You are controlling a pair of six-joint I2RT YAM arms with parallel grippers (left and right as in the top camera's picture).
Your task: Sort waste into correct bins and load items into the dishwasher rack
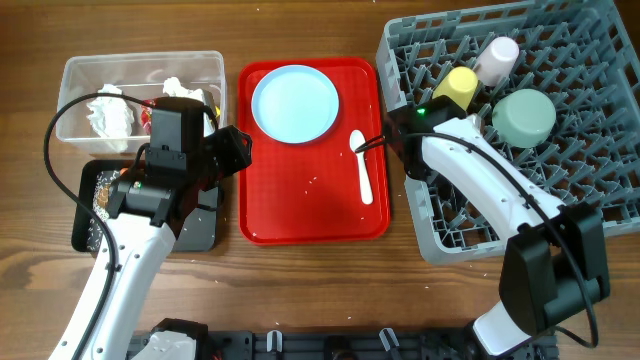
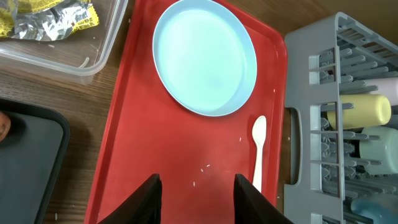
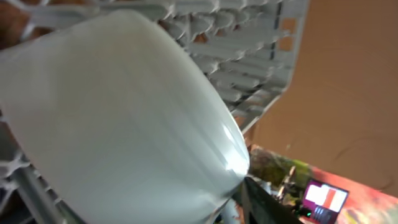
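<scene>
At the far left of the desk (image 1: 30, 290), the clear tub (image 1: 140, 68) holds crumpled white tissues (image 1: 108, 112) and a yellow and silver wrapper (image 2: 50, 18). The black tray (image 1: 92, 195) lies just below it, partly under the left arm (image 1: 150, 190). The left jaws stand spread with nothing between them, over the red tray (image 1: 310, 215), where a few white grains (image 2: 207, 166) lie. On that tray sit the pale blue plate (image 1: 295, 103) and, to its right, the white spoon (image 1: 362, 168). The right jaws are at the left edge of the grey rack (image 1: 600, 170). They are part spread and opening, and a pale bowl (image 3: 118, 118) fills the wrist view. In the rack lie the yellow cup (image 1: 458, 88), the pink cup (image 1: 497, 58) and a green-blue bowl (image 1: 524, 117).
</scene>
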